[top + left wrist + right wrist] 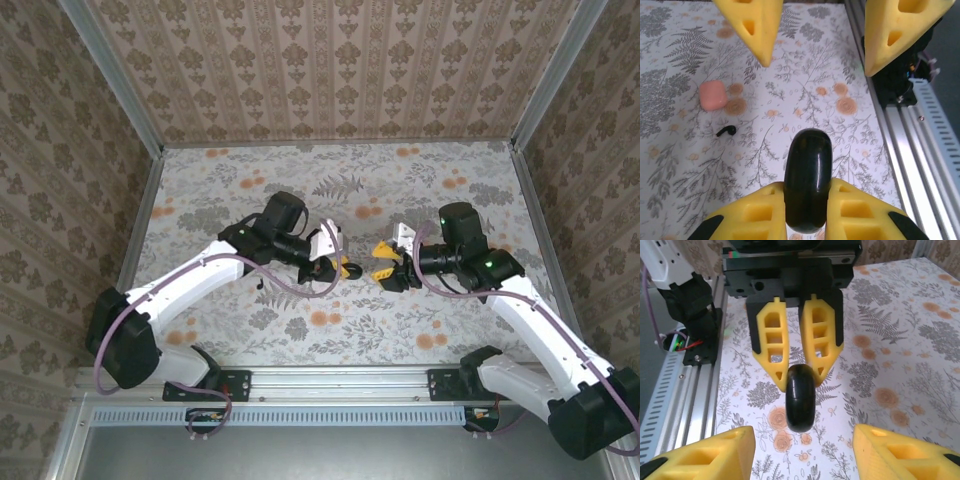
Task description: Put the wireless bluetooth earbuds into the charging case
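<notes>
Left gripper [807,192]: its 2 yellow jaws are pinched on a black round disc [808,180], held on edge with its rim standing out past the fingertips. Right gripper [802,435]: jaws spread, nothing between them, set directly opposite the left jaws and near them, with the disc in the space between the 2 grippers. In the left wrist view, 1 black earbud [726,131] lies on the floral table [805,100] ahead of the left jaws and off to their left. The salmon-pink block rests just beyond it, near but not touching. Both lie well apart from either gripper. An aluminium rail [910,140] runs along the right of the left jaws.
</notes>
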Motion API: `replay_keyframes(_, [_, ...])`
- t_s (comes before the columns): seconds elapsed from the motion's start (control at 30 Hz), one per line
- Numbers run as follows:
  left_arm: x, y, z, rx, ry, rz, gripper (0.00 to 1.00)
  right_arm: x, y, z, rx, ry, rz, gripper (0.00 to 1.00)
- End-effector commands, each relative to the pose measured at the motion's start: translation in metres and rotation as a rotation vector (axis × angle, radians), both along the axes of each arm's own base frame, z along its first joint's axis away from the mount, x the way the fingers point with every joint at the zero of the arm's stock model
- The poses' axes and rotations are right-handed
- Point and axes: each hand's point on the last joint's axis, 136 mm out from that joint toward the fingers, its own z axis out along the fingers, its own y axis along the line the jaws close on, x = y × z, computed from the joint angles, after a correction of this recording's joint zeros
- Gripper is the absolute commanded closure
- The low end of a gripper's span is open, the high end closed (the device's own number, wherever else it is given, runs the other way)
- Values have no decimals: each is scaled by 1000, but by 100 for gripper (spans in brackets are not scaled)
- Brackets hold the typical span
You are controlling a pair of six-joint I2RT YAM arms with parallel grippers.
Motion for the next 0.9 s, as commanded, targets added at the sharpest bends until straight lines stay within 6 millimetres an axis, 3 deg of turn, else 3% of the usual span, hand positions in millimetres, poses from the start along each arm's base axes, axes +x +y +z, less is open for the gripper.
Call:
replay_keyframes(0.0, [1, 9, 8, 52, -101, 5, 88, 3, 1, 6, -53, -41, -28, 46])
replay_keyframes(0.6, [-1, 4, 19, 7, -159, 13, 88, 7, 38, -13, -95, -14, 87, 46])
replay_keyframes(0.73, [-2, 3, 19, 2, -157, 4, 89, 7, 42, -15, -85, 3, 115, 54])
replay_keyframes(0.87, [-3, 3, 19, 1, -157, 0, 88, 6, 46, -14, -75, -4, 149, 70])
